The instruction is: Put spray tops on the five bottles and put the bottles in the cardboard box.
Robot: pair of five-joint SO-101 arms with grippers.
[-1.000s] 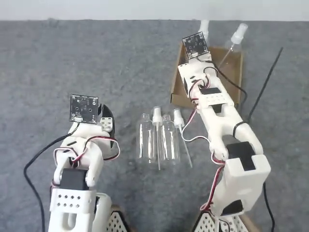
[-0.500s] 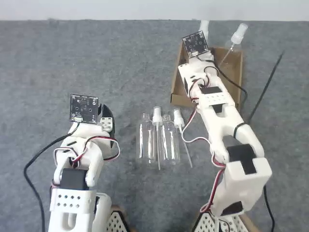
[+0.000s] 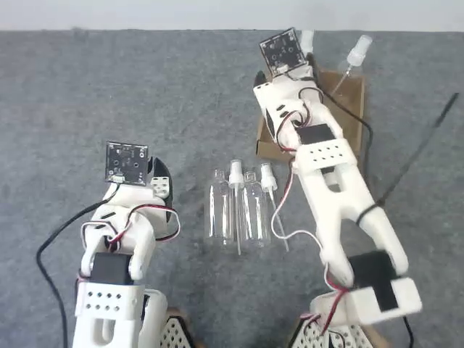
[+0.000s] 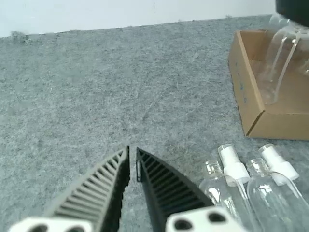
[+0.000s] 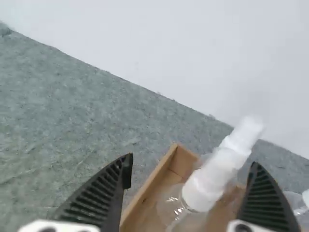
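Two uncapped clear bottles lie side by side on the grey mat, with two loose spray tops and their thin tubes beside them. They also lie close to the right of my left gripper, which is shut and holds nothing. The cardboard box stands at the back right. Capped bottles lean in it, their spray tops sticking out over the far rim. My right gripper hangs open over the box rim, one capped bottle between its fingers and apart from both.
The right arm stretches across the mat from the front edge to the box. A black cable runs along the right side. A pale wall bounds the mat at the back. Bare mat lies to the left and centre.
The right arm has stretched further out, and its wrist has shifted left and toward the back over the box. The left arm and the bottles on the mat have stayed put.
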